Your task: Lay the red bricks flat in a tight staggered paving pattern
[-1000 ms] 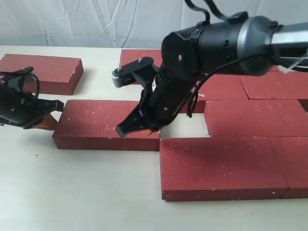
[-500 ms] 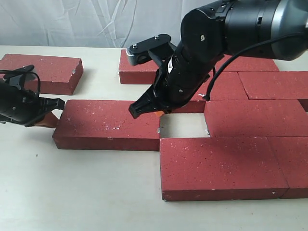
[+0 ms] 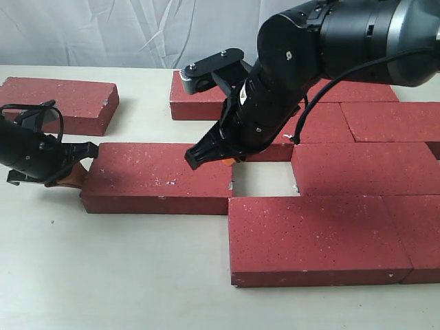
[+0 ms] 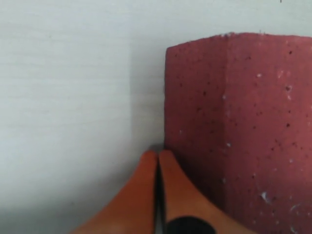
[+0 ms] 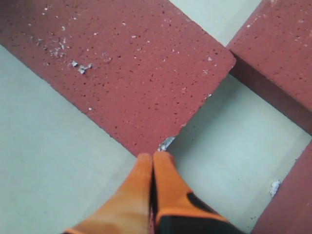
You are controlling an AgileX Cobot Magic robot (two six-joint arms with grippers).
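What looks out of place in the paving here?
A bare gap breaks the pattern: the middle brick ends short of the laid bricks on the exterior view's right. The far-left brick lies alone, apart from the rest.

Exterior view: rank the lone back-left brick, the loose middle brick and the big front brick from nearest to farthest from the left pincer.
1. loose middle brick: its left end is at the left pincer.
2. lone back-left brick: behind the pincer.
3. big front brick: far right, in the paving.
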